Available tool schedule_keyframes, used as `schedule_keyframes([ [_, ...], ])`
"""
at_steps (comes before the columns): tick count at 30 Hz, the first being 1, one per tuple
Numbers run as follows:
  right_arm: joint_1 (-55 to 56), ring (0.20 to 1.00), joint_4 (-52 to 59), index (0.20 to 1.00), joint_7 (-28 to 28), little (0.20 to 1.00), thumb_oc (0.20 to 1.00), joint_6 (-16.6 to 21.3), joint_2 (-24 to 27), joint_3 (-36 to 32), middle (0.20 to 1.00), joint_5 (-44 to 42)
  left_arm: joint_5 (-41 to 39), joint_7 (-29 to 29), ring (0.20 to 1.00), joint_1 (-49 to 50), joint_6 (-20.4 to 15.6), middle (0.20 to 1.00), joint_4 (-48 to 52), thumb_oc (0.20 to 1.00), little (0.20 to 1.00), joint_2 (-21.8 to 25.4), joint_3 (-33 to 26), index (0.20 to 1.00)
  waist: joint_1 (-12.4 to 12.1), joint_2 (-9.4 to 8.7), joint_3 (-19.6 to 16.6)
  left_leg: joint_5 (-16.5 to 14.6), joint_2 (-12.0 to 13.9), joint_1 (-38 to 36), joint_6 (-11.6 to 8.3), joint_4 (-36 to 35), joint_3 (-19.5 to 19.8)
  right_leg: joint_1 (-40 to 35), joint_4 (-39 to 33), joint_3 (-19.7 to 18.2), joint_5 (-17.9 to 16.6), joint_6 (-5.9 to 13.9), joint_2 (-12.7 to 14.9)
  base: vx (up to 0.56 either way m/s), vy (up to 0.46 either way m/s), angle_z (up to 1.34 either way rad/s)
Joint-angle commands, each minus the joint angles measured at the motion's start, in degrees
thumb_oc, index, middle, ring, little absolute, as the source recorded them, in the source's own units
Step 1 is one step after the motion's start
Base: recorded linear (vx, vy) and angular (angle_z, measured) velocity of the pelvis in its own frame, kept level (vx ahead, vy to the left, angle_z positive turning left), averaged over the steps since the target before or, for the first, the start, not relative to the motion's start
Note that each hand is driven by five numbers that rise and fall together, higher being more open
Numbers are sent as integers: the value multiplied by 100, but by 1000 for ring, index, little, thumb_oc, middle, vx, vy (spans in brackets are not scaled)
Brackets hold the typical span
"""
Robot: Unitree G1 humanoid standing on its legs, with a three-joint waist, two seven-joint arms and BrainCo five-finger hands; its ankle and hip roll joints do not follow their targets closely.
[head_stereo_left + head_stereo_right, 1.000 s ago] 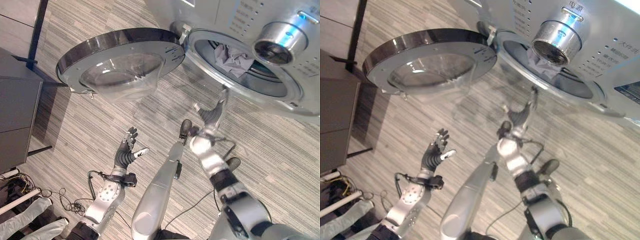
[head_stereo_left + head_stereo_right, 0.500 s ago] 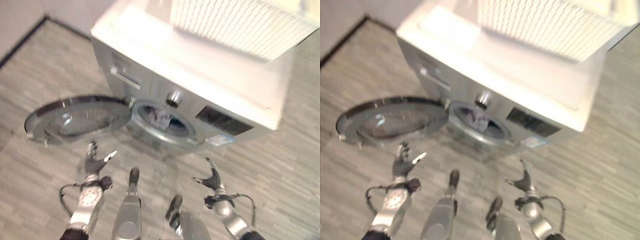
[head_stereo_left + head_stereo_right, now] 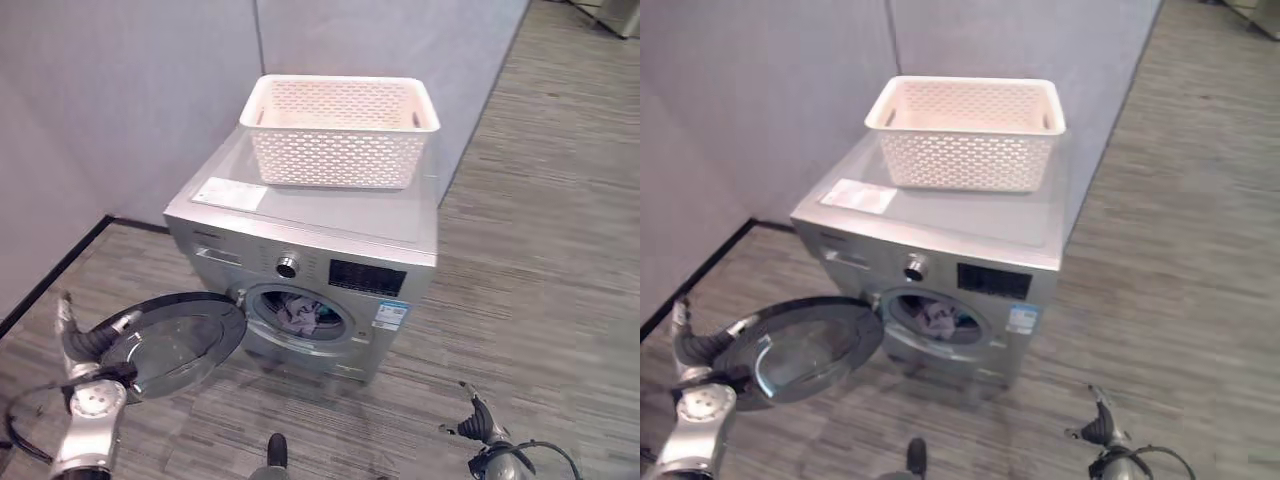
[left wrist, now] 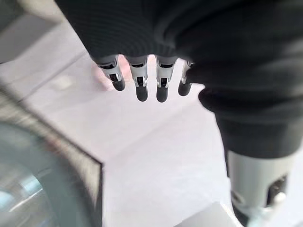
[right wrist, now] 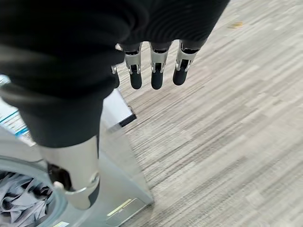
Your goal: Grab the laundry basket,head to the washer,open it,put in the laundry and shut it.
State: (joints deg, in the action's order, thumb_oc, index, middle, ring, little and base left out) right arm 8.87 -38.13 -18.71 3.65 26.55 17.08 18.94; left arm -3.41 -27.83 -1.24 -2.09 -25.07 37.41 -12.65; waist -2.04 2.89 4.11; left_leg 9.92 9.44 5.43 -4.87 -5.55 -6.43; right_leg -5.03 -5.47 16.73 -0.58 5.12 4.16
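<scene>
Counting, we see one washer (image 3: 310, 262), one basket (image 3: 340, 128), one open door (image 3: 175, 342); left hand (image 3: 85, 340) and right hand (image 3: 478, 428) open, empty.

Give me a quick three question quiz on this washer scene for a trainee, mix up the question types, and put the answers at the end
1. True or false: the washer door is shut.
2. Where is the laundry basket?
A. On the floor
B. On top of the washer
C. In the left hand
3. Fill in: through the round opening, crumpled ______ shows inside the drum.

Key
1. False: it hangs swung wide open, with the left hand by its outer edge.
2. B. Both hands are open and hold nothing; the right hand is well above the floor.
3. Laundry.
</scene>
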Motion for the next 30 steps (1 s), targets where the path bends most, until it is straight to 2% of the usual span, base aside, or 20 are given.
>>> schedule_keyframes([
  [1,-331,1000,479,1000,39,1000,1000,48,100,32,1000,-21,298,128,1000,-936,187,1000,-147,1000,1000,694,215,1000,69,-204,527,-187,257,377,-168,289,109,-18,441,162,1046,-104,161,-145,-48,-7],
  [2,-331,1000,504,1000,12,1000,1000,22,143,-21,1000,-41,319,223,1000,-1245,243,1000,-266,1000,1000,818,411,1000,143,-190,632,-216,315,654,-189,699,-60,26,484,253,1093,-152,177,-201,-39,41],
  [3,-314,1000,495,1000,-61,1000,1000,-48,215,8,1000,-45,299,365,1000,-1809,388,1000,-773,1000,1000,1019,676,1000,425,-179,757,-322,635,804,-322,1170,-762,46,572,328,1210,-195,224,-140,78,97],
  [4,-370,1000,457,1000,-115,1000,1000,-121,243,47,1000,-60,213,392,1000,-2459,538,1000,-1467,1000,1000,1276,994,1000,544,-179,838,-284,1140,636,-425,1313,-1016,118,724,303,1200,-174,277,-57,92,95],
  [5,-370,1000,456,1000,-116,1000,1000,-121,238,41,1000,-60,210,391,1000,-2478,534,1000,-1479,1000,1000,1278,1009,1000,534,-181,844,-285,1143,632,-427,1315,-1018,116,726,300,1201,-176,276,30,184,55],
  [7,-552,1000,383,1000,-154,1000,1000,-186,281,51,1000,-128,136,474,1000,-2688,668,1000,-2146,1000,1000,1546,1066,1000,436,-159,902,-272,1373,479,-410,1485,92,249,968,-27,1170,-123,377,103,293,-17],
  [8,-569,1000,263,1000,-178,1000,1000,-156,246,120,1000,-166,69,507,1000,-3068,669,1000,-3042,1000,1000,1783,1335,1000,484,-89,869,-272,1484,181,-399,1352,705,315,1079,-153,1116,-47,463,99,294,-62],
  [11,-581,1000,133,1000,-220,1000,1000,-158,190,90,1000,-243,183,601,1000,-3774,762,1000,-3819,1000,1000,1674,1945,1000,587,5,803,-486,1395,-5,-445,1176,739,287,1211,-224,1085,113,689,180,498,-68],
  [12,-544,1000,126,1000,-200,1000,1000,-173,152,43,1000,-295,521,756,1000,-4345,839,1000,-4430,1000,1000,1574,2428,1000,722,14,801,-857,1238,-86,-435,1189,345,268,1331,-247,1001,262,1001,91,498,19],
  [13,-550,1000,137,1000,-177,1000,1000,-187,164,29,1000,-325,741,866,1000,-4519,881,1000,-4545,1000,1000,1665,2636,1000,736,-12,826,-1051,1083,-35,-370,1339,314,344,1368,-314,886,319,1166,92,500,25],
  [14,-551,1000,137,1000,-176,1000,1000,-187,157,23,1000,-324,739,868,1000,-4540,879,1000,-4554,1000,1000,1665,2653,1000,731,-22,808,-1045,1069,-5,-361,1343,316,367,1360,-314,871,323,1178,-15,333,34],
  [15,-592,1000,113,1000,-235,1000,1000,-178,158,57,1000,-345,942,872,1000,-4807,835,1000,-4679,1000,1000,1765,2889,1000,727,-59,881,-1233,849,101,-301,1581,312,480,1369,-349,645,404,1402,-119,447,10],
  [16,-682,1000,149,1000,-203,1000,1000,-148,79,162,1000,-319,1254,795,1000,-5176,886,1000,-4776,1000,1000,1923,3158,1000,727,-171,999,-1477,613,205,-173,1619,125,756,1252,-449,213,526,1660,-278,620,-22],
  [17,-851,1000,161,1000,-179,1000,1000,-119,110,306,1000,-252,1414,724,1000,-5459,880,1000,-4754,1000,1000,2060,3295,1000,648,-291,1105,-1620,414,395,-54,1641,-85,1068,960,-423,-588,742,1927,-320,510,-96],
  [18,-905,1000,172,1000,-174,1000,1000,-122,93,354,1000,-247,1472,692,1000,-5544,915,1000,-4707,1000,1000,2088,3331,1000,627,-341,1149,-1621,385,554,-20,1716,-134,1219,906,-394,-763,749,1962,-318,294,-136],
  [19,-913,1000,149,1000,-112,1000,1000,-94,34,449,1000,-356,1541,712,1000,-5811,940,1000,-4648,1000,1000,2216,3557,1000,571,-355,1184,-1741,420,832,18,1830,-147,1170,935,-295,-259,662,1739,-240,125,-107],
  [20,-1009,1000,199,1000,-109,1000,1000,-94,23,486,1000,-400,1537,709,1000,-6017,1039,1000,-4624,1000,1000,2225,3633,1000,527,-398,1239,-1730,448,930,15,1863,-158,1349,1088,-178,-479,689,1766,-170,68,-44],
  [24,-869,1000,298,1000,-90,1000,1000,-55,55,591,1000,-416,1705,766,1000,-6244,1014,1000,-4735,1000,1000,2346,3864,1000,452,-599,1293,-1708,479,1205,5,2003,-108,1300,899,-37,-399,684,1667,-107,-54,-32],
  [26,-908,1000,257,1000,-10,1000,1000,-35,74,756,1000,-441,1934,1001,1000,-6643,1027,1000,-4952,1000,1000,2487,4254,1000,377,-853,1328,-1629,598,1465,-68,2077,-67,1384,668,67,-441,711,1589,-91,-131,-20],
  [30,-1003,1000,463,1000,76,1000,1000,2,249,773,1000,-605,2204,1373,1000,-7095,1130,1000,-5492,1000,1000,2676,4740,1000,470,-1137,1348,-1390,766,1796,-192,1977,103,1602,521,78,-522,748,1404,-38,-131,8],
])
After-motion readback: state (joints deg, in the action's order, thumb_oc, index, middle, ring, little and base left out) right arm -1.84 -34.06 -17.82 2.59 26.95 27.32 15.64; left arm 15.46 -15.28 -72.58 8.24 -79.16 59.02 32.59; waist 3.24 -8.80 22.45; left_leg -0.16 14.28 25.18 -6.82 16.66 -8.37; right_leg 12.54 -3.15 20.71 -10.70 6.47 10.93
